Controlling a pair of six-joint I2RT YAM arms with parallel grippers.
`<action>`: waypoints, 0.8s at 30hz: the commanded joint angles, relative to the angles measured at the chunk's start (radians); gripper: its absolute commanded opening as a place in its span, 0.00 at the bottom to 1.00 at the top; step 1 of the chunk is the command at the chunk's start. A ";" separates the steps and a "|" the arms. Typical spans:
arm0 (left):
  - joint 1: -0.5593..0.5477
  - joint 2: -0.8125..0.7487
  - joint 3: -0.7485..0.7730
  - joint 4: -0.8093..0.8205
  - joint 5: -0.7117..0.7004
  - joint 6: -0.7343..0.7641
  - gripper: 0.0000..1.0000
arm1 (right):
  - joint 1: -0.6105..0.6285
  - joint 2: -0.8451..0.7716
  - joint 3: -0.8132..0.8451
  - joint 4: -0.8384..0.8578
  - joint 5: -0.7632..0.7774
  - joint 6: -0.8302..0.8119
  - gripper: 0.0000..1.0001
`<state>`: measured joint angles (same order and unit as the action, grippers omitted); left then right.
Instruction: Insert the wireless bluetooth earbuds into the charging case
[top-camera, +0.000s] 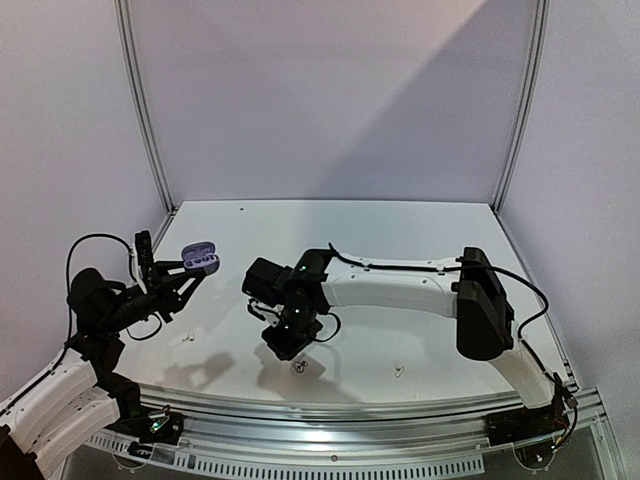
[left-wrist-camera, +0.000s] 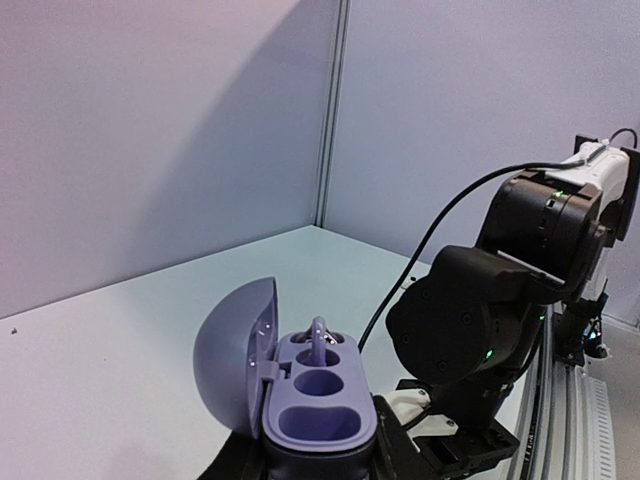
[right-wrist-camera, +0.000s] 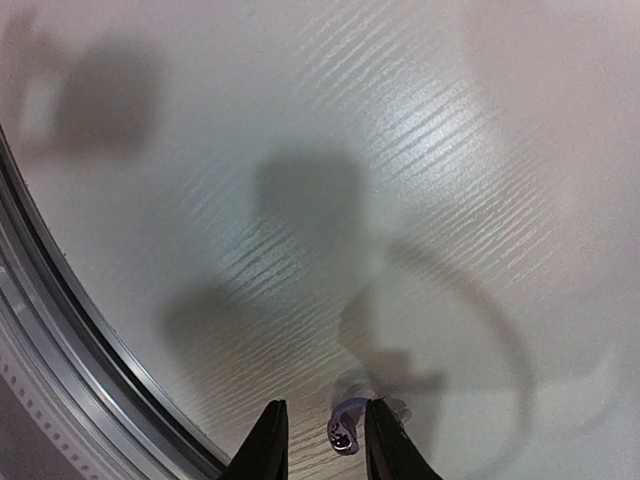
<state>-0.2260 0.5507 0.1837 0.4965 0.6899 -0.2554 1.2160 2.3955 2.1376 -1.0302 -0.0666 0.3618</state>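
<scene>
The left gripper (top-camera: 190, 272) is clamped on the smooth lavender charging case (left-wrist-camera: 320, 412), holding it above the table (right-wrist-camera: 420, 150) near the left edge, its domed lid swung open beside three rounded wells. Only the left wrist view shows a seated earbud (left-wrist-camera: 318, 342), stem up, in the far well. Near the table's near edge, by the metal rail (right-wrist-camera: 70, 340), the right gripper (right-wrist-camera: 322, 425) points down with dark tapered fingers (right-wrist-camera: 270, 445) parted astride a glossy pale-purple loose earbud (right-wrist-camera: 343, 432) on the faintly ribbed surface, which stretches wide beyond.
</scene>
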 joint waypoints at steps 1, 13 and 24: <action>0.011 0.005 -0.013 0.020 -0.007 0.001 0.00 | 0.008 -0.011 -0.034 -0.017 -0.027 0.045 0.24; 0.011 0.002 -0.015 0.017 -0.005 0.000 0.00 | 0.007 -0.001 -0.070 0.007 -0.016 0.090 0.22; 0.012 -0.003 -0.016 0.017 -0.006 0.001 0.00 | 0.007 -0.052 -0.118 0.002 -0.004 0.083 0.16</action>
<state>-0.2260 0.5503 0.1822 0.4965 0.6899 -0.2554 1.2171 2.3951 2.0300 -1.0264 -0.0845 0.4446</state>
